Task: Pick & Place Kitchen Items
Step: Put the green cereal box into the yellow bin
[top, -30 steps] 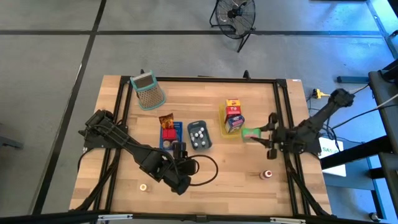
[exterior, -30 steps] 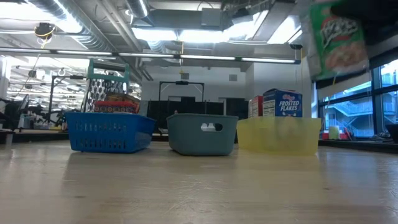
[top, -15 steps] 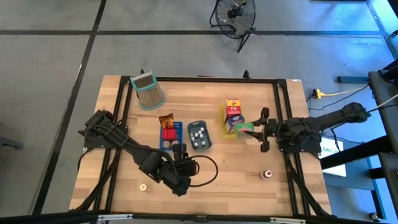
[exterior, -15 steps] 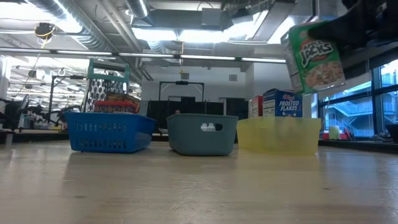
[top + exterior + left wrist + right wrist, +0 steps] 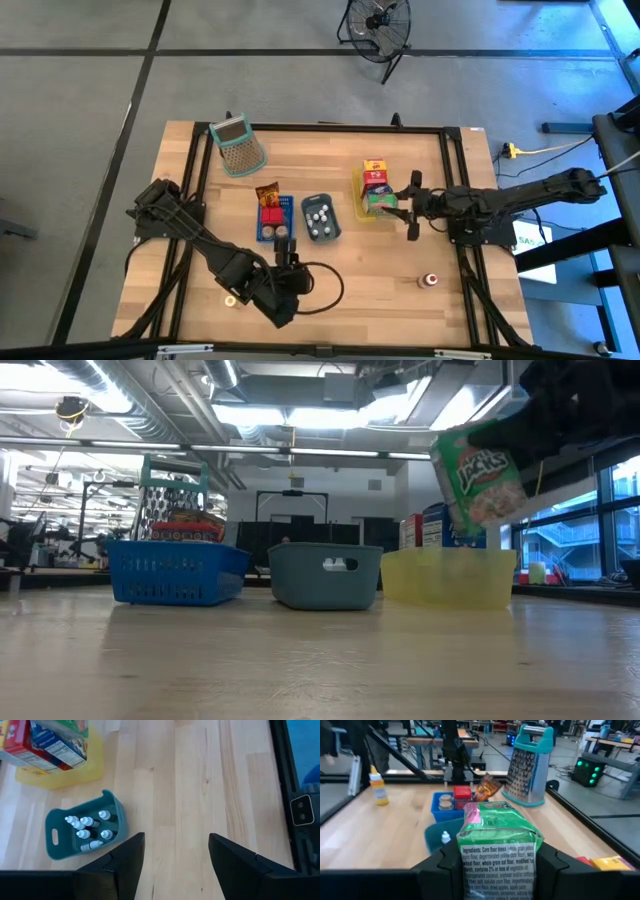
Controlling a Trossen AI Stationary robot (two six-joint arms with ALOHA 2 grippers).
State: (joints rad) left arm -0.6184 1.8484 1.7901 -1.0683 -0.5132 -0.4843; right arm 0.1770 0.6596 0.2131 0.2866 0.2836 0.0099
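Note:
My right gripper (image 5: 402,206) is shut on a green cereal carton (image 5: 497,845), which hangs over the yellow tray (image 5: 450,580). That tray holds a yellow carton, a red carton and a blue carton (image 5: 455,525). My left gripper (image 5: 175,855) stands open above bare table near the front edge, its fingers (image 5: 284,252) just short of the blue tray (image 5: 262,228). The blue tray holds a red tin (image 5: 271,213) and a brown packet (image 5: 266,193). White bottles (image 5: 87,827) lie in the grey-blue tray (image 5: 334,231). My right gripper pinches the green carton between its two fingers (image 5: 445,865), one on each of two opposite sides, with the ingredients panel (image 5: 495,870) facing the wrist. The fingers come in about level from the table's right. The carton (image 5: 475,475) hangs tilted, clear above the yellow tray.
A grater with a teal frame (image 5: 238,146) stands at the far left. A small jar (image 5: 430,280) stands near the front right and a small yellow bottle (image 5: 230,299) near the front left. Black rails (image 5: 455,190) run along the table's sides. Bare wood lies in front of the trays.
My right gripper has carried the green carton toward the table's left and a little down, from beside the yellow tray to over it. The carton stays in the hold, clear of the tray, and now leans.

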